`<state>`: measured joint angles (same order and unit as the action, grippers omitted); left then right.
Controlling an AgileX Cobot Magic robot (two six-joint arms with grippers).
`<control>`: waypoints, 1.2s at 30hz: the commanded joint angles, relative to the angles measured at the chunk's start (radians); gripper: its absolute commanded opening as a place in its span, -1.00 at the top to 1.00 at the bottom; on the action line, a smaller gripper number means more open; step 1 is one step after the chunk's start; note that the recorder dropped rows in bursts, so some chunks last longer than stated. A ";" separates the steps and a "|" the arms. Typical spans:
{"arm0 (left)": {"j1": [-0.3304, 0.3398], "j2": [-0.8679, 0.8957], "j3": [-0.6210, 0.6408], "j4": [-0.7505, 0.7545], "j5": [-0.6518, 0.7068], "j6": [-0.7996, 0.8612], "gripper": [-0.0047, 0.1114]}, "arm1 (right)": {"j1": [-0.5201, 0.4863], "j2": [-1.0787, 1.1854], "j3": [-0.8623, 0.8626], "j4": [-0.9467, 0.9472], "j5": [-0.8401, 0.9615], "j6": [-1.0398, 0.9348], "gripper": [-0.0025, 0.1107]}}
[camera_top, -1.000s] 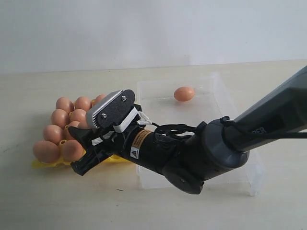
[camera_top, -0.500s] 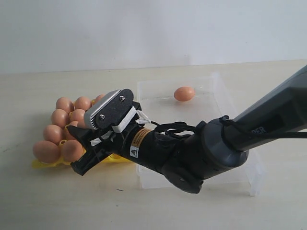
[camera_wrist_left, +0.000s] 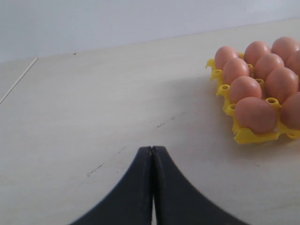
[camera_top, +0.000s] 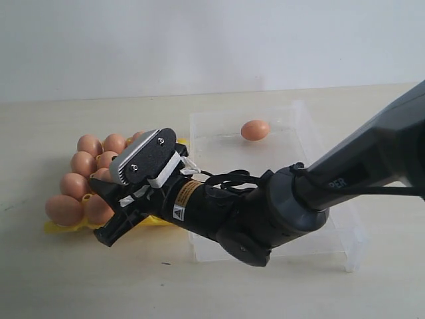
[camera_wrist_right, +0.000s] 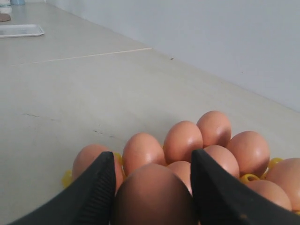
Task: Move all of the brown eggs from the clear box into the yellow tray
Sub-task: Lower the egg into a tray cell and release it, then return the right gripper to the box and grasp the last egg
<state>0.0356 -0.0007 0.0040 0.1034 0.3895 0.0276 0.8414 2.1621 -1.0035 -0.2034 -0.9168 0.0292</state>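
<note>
At the front is the pale bench [camera_top: 73, 282]. The big dark right arm [camera_top: 265, 212] comes in from the right side. It reaches across the near wall of the clear box [camera_top: 292, 151] to the yellow tray [camera_top: 56, 228].

The right jaws are at the end of this arm and stand wide apart. They are grasping one brown egg [camera_wrist_right: 152, 197], which fills the gap between the two black fingers [camera_wrist_right: 96, 187]. This held egg hangs over the near side of the yellow tray. The pictures do not show if it touches the tray.

Just behind it sit many more brown eggs [camera_top: 64, 209]. They are packed close together in the tray's cups. Little yellow posts poke up between them.

In the left wrist view, the left jaws are clenched tight with nothing between them. They hang low over bare bench. The yellow tray [camera_wrist_left: 248, 136] with its eggs is well away from them.

The clear box lies on the bench just beside the tray, on the right. One last egg [camera_top: 255, 129] lies alone in it, near the far wall.

Past the bench stands a plain white wall [camera_top: 199, 40].
</note>
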 commanded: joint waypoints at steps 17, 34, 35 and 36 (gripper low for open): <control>-0.006 0.001 -0.004 -0.002 -0.009 -0.005 0.92 | 0.002 -0.008 -0.011 0.017 0.001 -0.003 -0.22; -0.006 0.001 -0.004 -0.002 -0.009 -0.005 0.92 | -0.053 -0.338 -0.011 0.102 0.375 0.020 0.95; -0.006 0.001 -0.004 -0.002 -0.009 -0.005 0.92 | -0.072 -0.369 -0.017 0.111 0.458 0.027 0.96; -0.006 0.001 -0.004 -0.002 -0.009 -0.005 0.92 | -0.095 -0.393 -0.030 0.129 0.560 0.027 0.96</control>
<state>0.0356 -0.0007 0.0040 0.1034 0.3895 0.0276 0.7960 1.8341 -1.0158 -0.1108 -0.5714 0.0447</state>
